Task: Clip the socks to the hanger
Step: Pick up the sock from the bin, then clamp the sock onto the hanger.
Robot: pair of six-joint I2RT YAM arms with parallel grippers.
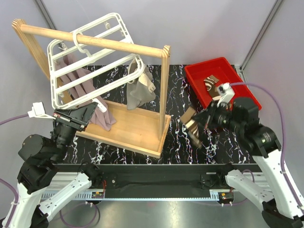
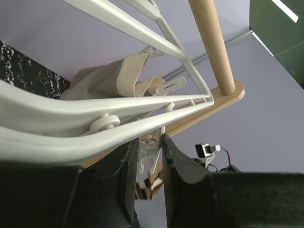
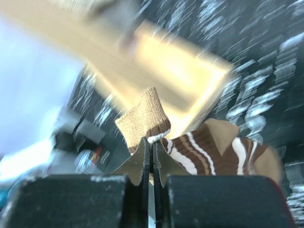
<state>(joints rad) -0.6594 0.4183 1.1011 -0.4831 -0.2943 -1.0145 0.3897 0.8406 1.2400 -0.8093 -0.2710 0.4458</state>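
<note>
The white hanger (image 1: pixel 85 61) hangs from the wooden rail. My left gripper (image 1: pixel 88 113) is at its lower edge. In the left wrist view the left gripper (image 2: pixel 151 145) is shut on a small white clip (image 2: pixel 151 153) dangling under the hanger's bar (image 2: pixel 95 118). My right gripper (image 1: pixel 195 124) is shut on a brown-and-cream striped sock (image 1: pixel 190 118) and holds it above the table, right of the stand. In the right wrist view the right gripper (image 3: pixel 153 142) pinches the sock (image 3: pixel 209 152) near its tan cuff. A second striped sock (image 1: pixel 210 83) lies in the red bin.
The wooden rail stand (image 1: pixel 164 85) has a flat base (image 1: pixel 133 123) on the black marbled table (image 1: pixel 223 142). Mauve cloths (image 1: pixel 78 78) and a grey-beige cloth (image 1: pixel 140 90) hang from the hanger. The red bin (image 1: pixel 240 83) is at the back right.
</note>
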